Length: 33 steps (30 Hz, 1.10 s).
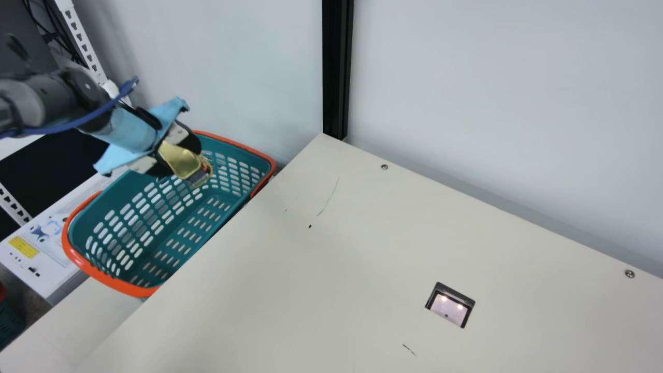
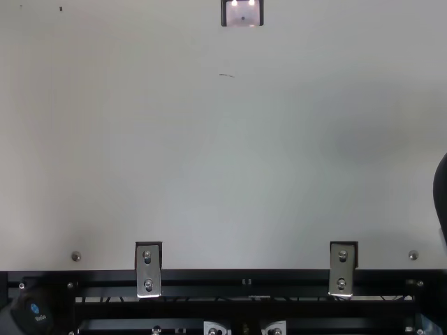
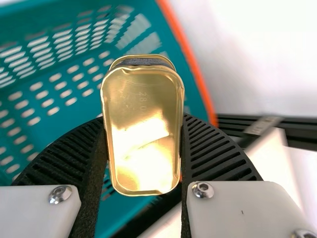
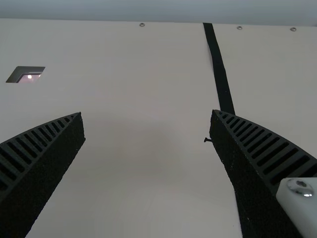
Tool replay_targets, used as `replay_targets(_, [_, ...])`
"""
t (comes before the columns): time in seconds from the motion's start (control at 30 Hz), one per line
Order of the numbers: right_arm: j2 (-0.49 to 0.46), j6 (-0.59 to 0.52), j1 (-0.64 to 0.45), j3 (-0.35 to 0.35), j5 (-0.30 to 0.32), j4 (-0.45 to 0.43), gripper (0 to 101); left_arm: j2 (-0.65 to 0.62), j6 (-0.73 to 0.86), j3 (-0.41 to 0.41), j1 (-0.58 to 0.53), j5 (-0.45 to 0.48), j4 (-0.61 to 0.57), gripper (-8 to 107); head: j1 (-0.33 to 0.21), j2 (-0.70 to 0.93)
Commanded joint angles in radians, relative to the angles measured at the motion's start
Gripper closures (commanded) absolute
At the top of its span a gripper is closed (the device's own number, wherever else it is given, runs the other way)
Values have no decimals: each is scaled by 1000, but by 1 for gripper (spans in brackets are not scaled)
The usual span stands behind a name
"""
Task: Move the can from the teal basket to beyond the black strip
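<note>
Pinched between the left jaws, the can [image 1: 178,159] tilts above the teal basket [image 1: 98,274], its long axis following them outward and downward; the right jaws gape wide.

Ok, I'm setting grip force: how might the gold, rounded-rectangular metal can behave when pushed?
The can looks stiff, held between the left gripper's black ribbed fingers. Its smooth, shiny face could prove slippery. Laid on that flat face, it would probably slide, not roll.
</note>
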Motion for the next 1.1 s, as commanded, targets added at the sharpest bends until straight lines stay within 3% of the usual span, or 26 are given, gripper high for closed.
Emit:
replay_targets(0.0, [0, 0, 0, 0, 0, 0, 0, -78, 46, 2, 2, 15, -41, 89, -53, 24])
replay_targets(0.2, [0, 0, 0, 0, 0, 0, 0, -185, 135, -7, 0, 108, -129, 89, -53, 24])
replay_targets(0.73, [0, 0, 0, 0, 0, 0, 0, -337, 288, -3, -79, 545, -196, 89, -53, 24])
replay_targets(0.77, [0, 0, 0, 0, 0, 0, 0, -346, 303, 3, -90, 557, -186, 89, -53, 24])
replay_targets(0.8, [0, 0, 0, 0, 0, 0, 0, -338, 286, -2, -79, 495, -194, 89, -53, 24])
replay_targets(0.9, [0, 0, 0, 0, 0, 0, 0, -347, 304, 2, -89, 554, -189, 89, -53, 24])
replay_targets(1.07, [0, 0, 0, 0, 0, 0, 0, -347, 304, 2, -89, 552, -184, 89, -53, 24])
